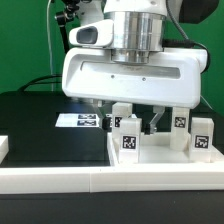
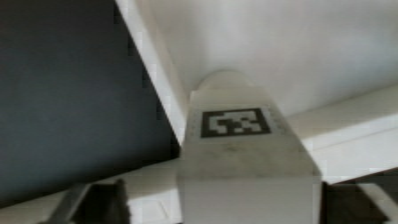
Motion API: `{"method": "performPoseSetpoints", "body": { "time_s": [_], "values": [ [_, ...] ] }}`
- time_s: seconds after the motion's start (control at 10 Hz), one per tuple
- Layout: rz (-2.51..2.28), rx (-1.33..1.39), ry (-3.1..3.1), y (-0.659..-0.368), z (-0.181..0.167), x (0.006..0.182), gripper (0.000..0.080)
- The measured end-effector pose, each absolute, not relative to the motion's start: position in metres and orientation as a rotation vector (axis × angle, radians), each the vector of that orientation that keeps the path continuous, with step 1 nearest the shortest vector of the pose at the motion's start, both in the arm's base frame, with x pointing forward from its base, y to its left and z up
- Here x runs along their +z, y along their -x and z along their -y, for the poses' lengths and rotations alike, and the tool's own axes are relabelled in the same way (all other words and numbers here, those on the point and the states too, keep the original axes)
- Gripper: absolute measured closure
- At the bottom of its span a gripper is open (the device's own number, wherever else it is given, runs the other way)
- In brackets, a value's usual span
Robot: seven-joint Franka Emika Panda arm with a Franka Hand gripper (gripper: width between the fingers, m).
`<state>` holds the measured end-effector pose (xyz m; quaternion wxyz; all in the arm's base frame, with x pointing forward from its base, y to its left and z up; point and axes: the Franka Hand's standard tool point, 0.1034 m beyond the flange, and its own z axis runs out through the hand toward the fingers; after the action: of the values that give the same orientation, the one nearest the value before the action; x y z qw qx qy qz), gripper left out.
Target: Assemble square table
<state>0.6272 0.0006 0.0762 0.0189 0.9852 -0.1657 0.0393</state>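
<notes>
The gripper (image 1: 135,118) hangs low over the square table top (image 1: 150,158), its fingers (image 1: 153,121) closing around a white leg (image 2: 246,150) that stands upright between them. In the wrist view that leg fills the middle and carries a black-and-white square tag (image 2: 237,123); its pattern holds no readable writing.

Three more tagged legs stand on the top: one (image 1: 127,138) just beside the fingers, one (image 1: 179,130) nearby, one (image 1: 201,137) toward the exterior view's right. The top sits against the long white rail (image 1: 60,180) edging the black work surface (image 1: 35,125). The marker board (image 1: 78,121) lies flat farther back. Open black surface lies toward the exterior view's left.
</notes>
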Motion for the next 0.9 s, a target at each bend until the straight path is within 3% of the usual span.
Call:
{"method": "performPoseSetpoints", "body": {
  "time_s": [0.1,0.2,0.5,0.9],
  "values": [
    [0.514,0.122,-3.058,-0.6271,-0.0006,0.0762,0.0409],
    [0.513,0.120,-3.059,-0.6267,-0.0007,0.0760,0.0509],
    [0.519,0.120,-3.058,-0.6266,-0.0004,0.0760,0.0509],
    [0.899,0.099,-2.972,-0.6216,0.0066,0.0761,0.0498]
  ]
}}
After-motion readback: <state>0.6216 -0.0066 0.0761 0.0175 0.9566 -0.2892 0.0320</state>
